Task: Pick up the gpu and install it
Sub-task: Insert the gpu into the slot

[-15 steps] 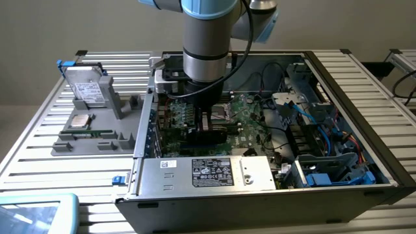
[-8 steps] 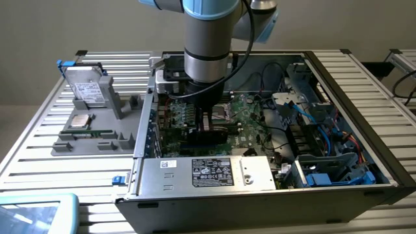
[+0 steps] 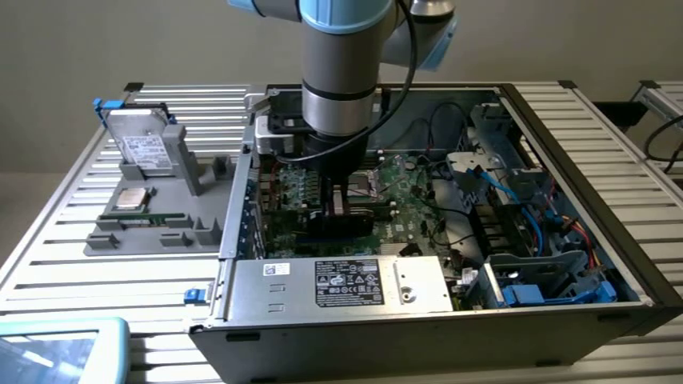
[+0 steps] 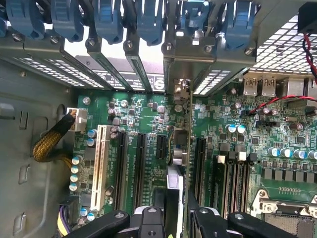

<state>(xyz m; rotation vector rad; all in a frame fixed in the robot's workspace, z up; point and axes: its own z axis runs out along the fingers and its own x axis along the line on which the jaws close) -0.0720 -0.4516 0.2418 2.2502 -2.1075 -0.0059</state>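
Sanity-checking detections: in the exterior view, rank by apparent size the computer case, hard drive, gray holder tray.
1. computer case, by far the largest
2. gray holder tray
3. hard drive, standing in the tray, smallest

The exterior view looks down at an angle from in front of and above the table [image 3: 64,240], taking in the whole open computer case [image 3: 427,336] and the arm [image 3: 339,72] reaching into it. The wrist view sits close inside that case, facing the motherboard [image 4: 148,124] and its slots. Both views share the motherboard [image 3: 401,200].
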